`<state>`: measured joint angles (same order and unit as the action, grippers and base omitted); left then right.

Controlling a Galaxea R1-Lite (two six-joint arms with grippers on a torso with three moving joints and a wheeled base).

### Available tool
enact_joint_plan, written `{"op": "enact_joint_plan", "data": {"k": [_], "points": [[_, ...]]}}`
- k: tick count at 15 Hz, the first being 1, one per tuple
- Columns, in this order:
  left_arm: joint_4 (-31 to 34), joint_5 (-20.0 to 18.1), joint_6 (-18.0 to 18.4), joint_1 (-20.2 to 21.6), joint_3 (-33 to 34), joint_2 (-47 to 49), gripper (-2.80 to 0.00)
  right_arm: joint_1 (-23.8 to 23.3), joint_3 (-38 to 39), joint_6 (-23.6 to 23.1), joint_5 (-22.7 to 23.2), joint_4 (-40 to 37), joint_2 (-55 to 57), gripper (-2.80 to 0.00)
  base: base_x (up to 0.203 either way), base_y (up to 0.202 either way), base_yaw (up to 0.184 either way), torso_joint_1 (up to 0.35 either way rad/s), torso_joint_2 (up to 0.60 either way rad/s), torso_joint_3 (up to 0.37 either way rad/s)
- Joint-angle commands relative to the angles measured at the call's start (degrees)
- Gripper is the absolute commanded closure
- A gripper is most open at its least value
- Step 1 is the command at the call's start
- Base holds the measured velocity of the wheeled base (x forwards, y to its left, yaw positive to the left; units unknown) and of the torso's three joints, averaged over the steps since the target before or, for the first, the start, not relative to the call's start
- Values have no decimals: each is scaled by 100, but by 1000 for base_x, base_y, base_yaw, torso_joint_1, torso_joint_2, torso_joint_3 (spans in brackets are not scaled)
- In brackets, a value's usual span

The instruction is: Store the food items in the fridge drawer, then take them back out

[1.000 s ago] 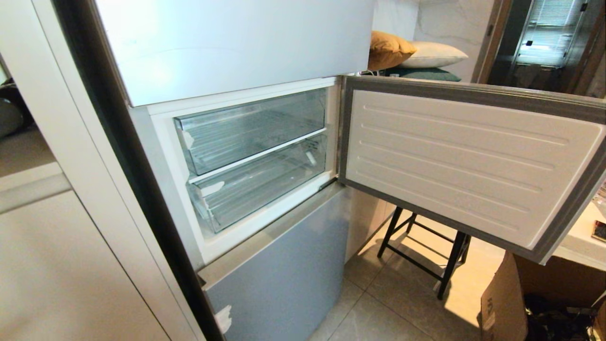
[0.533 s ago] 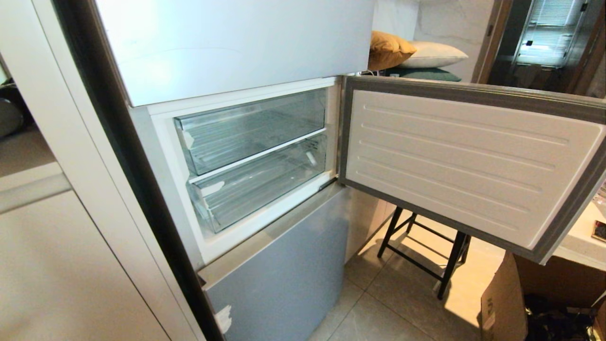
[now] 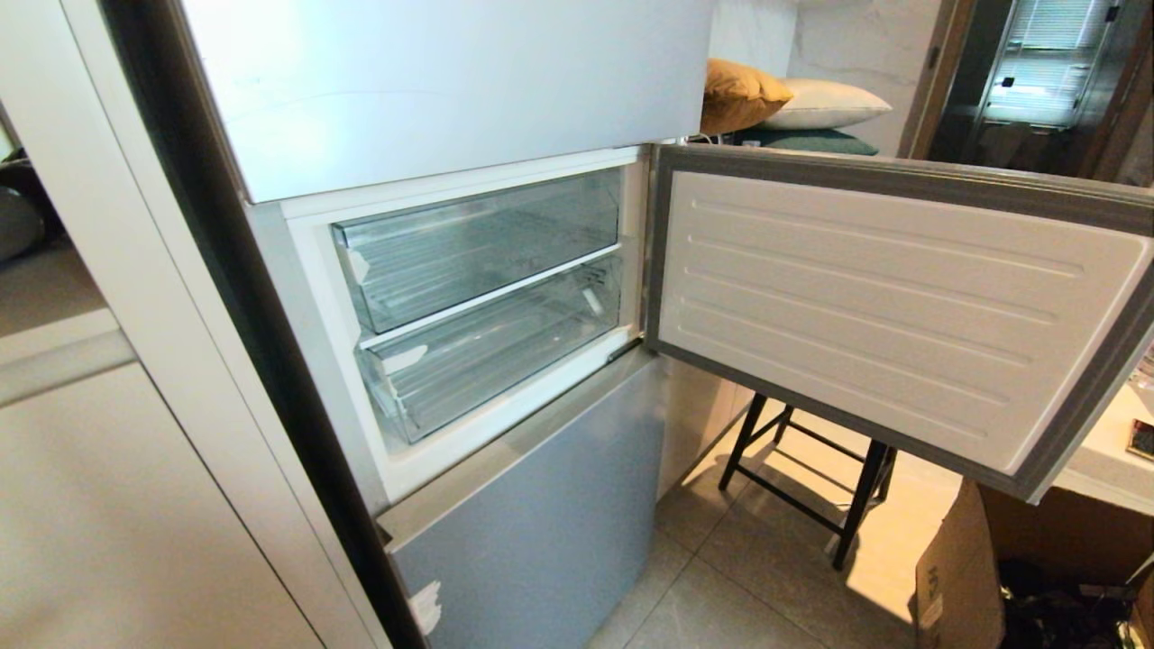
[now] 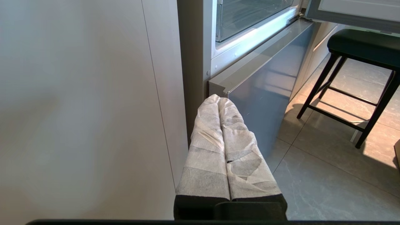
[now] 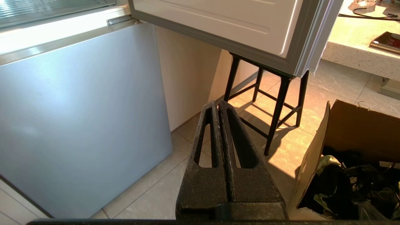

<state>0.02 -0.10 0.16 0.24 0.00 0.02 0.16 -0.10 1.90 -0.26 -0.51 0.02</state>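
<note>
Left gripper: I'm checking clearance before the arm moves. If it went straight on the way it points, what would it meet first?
Probably the top corner of the silver-blue lower fridge door, which lies just past the shut left gripper. How much gap remains between them is unclear from this view.

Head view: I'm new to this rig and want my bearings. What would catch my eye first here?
The open fridge door swings wide to the right, its ribbed white lining facing out. Beside it, in the fridge's middle section, two clear drawers sit stacked and pushed in, both looking empty. Behind the door stands a black stool on the tile floor, and orange and white cushions are piled farther back, above the door's top edge.
</note>
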Motion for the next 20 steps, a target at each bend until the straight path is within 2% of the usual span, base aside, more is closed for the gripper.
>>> {"op": "enact_joint_plan", "data": {"k": [1,8,20], "points": [[-2,1,2,2,0,-2,0,2,1,3,0,-2,6,0,0,0,0,0,0,0],[-2,1,2,2,0,-2,0,2,1,3,0,5,6,0,0,0,0,-11,34,22],[-2,1,2,2,0,-2,0,2,1,12,0,6,6,0,0,0,0,-139,481,338]]}}
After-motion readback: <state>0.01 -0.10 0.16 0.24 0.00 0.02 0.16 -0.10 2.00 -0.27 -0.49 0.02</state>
